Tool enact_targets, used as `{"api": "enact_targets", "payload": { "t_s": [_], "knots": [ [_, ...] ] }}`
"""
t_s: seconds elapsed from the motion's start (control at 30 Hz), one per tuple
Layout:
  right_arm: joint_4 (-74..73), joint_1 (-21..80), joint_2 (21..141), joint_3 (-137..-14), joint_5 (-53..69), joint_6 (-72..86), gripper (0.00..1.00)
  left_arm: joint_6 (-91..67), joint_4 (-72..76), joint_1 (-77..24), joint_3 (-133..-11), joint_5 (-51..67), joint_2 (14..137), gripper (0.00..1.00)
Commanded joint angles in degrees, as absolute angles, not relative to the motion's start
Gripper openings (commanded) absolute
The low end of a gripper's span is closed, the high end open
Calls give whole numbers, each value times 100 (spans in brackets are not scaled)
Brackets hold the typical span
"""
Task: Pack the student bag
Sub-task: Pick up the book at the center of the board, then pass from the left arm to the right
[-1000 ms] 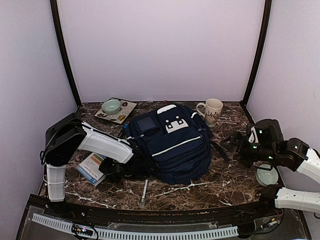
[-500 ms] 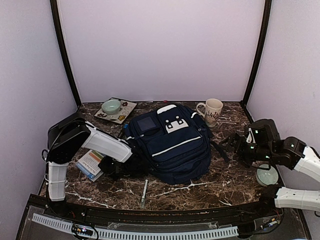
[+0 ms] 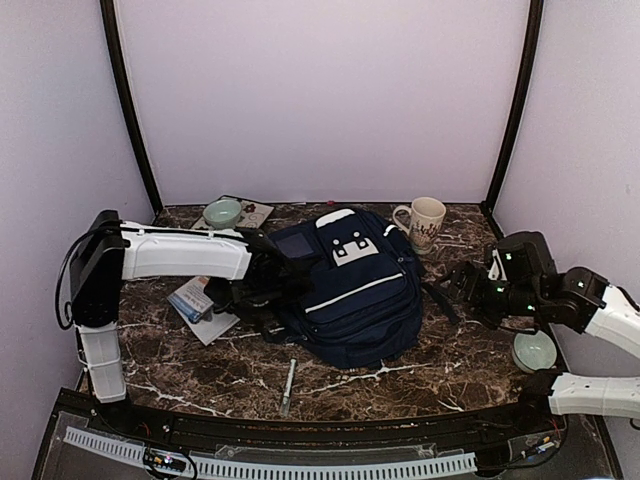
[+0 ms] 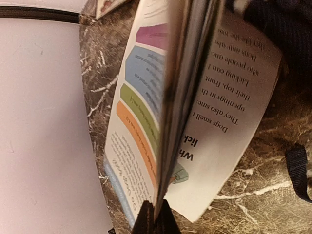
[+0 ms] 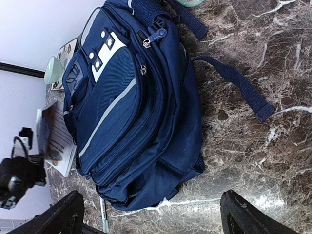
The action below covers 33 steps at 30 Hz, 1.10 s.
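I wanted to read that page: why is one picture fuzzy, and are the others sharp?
Left wrist view: the booklet is so close its near edge blurs, yet print is legible. Right wrist view: the student bag is sharp. Top view: evenly lit.

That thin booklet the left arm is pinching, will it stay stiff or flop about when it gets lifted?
Probably floppy: the booklet is thin paper, and its pages splay apart beyond the left fingers. Likely light, as a pinch at one edge holds it. Loose pages may sag or swing.
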<state>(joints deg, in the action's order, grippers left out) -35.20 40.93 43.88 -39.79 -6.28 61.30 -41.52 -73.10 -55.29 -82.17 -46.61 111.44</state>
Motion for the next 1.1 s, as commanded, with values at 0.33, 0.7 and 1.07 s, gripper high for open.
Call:
{"api": "enact_targets", "payload": {
  "t_s": [0.33, 0.7, 1.07],
  "knots": [
    [-2986, 4087, 4933, -4405, -401, 5712, 98, -3323, -8385, -5353, -10844, -5192, 10368, 0],
    [-3036, 4087, 4960, -4582, -506, 5534, 98, -1968, -7749, -5357, -13229, -3982, 10468, 0],
    [-3008, 4087, 4370, -4513, -1080, 5077, 98, -1712, -4203, -5267, -12525, 607, 9602, 0]
  ]
}}
